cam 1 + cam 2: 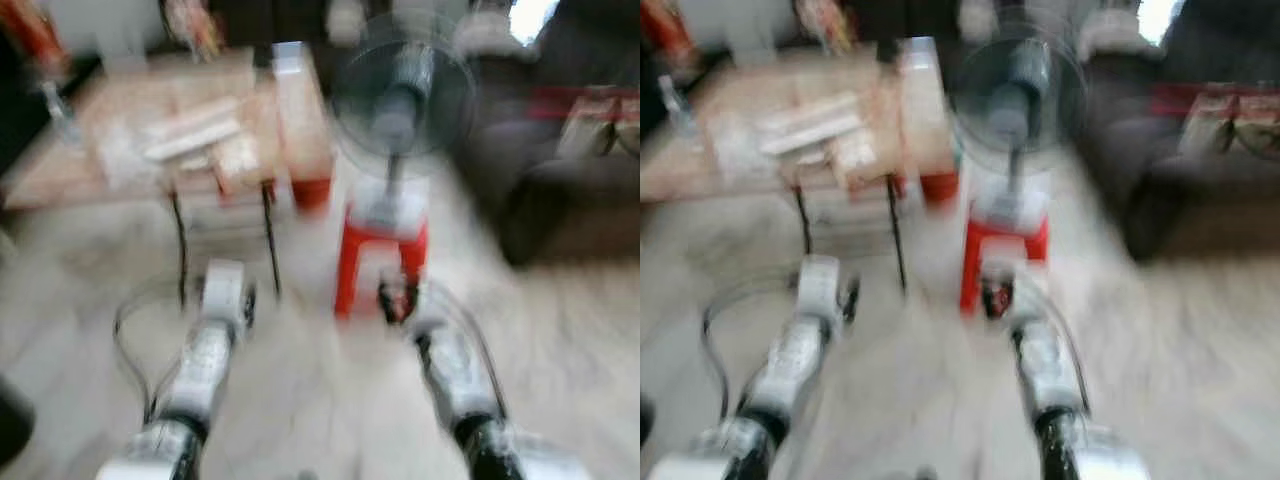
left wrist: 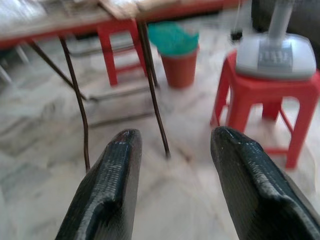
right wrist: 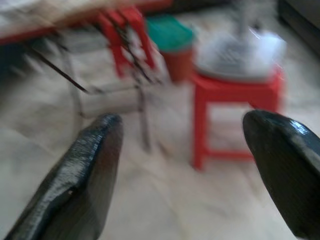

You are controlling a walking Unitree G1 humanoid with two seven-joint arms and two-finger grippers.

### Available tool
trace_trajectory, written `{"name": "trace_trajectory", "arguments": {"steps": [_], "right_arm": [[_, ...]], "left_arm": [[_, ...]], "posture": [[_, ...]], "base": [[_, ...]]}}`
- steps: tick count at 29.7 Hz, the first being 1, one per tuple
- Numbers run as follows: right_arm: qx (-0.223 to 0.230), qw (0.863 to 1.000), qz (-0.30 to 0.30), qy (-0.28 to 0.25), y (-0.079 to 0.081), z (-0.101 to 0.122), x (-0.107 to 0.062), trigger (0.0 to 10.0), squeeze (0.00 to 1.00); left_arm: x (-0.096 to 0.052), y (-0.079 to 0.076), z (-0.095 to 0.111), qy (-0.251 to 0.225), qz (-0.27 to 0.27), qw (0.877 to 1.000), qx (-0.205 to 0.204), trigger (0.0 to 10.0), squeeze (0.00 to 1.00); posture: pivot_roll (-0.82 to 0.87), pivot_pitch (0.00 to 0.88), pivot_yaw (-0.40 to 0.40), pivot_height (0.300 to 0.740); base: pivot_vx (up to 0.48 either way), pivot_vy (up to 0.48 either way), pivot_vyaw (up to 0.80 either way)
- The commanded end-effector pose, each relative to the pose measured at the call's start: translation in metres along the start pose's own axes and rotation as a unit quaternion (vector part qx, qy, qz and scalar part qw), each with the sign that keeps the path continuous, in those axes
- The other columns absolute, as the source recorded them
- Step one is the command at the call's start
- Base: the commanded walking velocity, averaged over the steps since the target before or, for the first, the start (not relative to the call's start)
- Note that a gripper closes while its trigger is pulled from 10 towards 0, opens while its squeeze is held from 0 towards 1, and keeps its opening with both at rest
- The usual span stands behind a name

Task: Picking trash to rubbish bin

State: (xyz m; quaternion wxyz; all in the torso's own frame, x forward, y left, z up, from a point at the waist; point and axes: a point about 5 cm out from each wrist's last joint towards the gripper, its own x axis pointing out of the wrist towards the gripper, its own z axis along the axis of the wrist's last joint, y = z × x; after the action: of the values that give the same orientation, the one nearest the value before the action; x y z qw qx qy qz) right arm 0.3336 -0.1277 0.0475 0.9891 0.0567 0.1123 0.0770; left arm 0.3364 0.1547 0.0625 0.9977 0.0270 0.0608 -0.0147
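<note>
Blur covers both eye views, so you get only rough shapes. Your left gripper is held out at about table height over the pale marble floor, and its two black fingers stand apart with nothing between them. Your right gripper is also held out over the floor, its fingers wide apart and empty.

Ahead of you stands a wooden table on thin dark metal legs, with pale flat things lying on its top; what they are you cannot tell. Under the table's far edge there is a red stool. The rubbish bin, an orange-red bucket with a green bag liner, stands on the floor just beside the table leg, between the table and a second red stool. On that stool sits the grey base of a fan. To the right, a dark sofa stands well apart from the bin.
</note>
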Motion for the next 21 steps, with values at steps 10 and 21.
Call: {"name": "trace_trajectory", "arguments": {"steps": [10,21], "right_arm": [[-0.03,0.996,0.042,-0.075,0.022,0.037,0.013,10.0,0.0],[-0.025,0.996,0.045,-0.078,0.023,0.032,0.01,10.0,0.0]], "left_arm": [[0.016,-0.016,0.042,-0.055,0.003,0.998,0.035,10.0,0.0],[0.01,-0.029,0.052,-0.105,-0.012,0.994,-0.002,10.0,0.0]], "posture": [[0.02,0.009,0.093,0.74],[0.01,0.0,0.101,0.74]], "base": [[0.0,0.0,0.35],[0.0,0.0,0.76]]}}
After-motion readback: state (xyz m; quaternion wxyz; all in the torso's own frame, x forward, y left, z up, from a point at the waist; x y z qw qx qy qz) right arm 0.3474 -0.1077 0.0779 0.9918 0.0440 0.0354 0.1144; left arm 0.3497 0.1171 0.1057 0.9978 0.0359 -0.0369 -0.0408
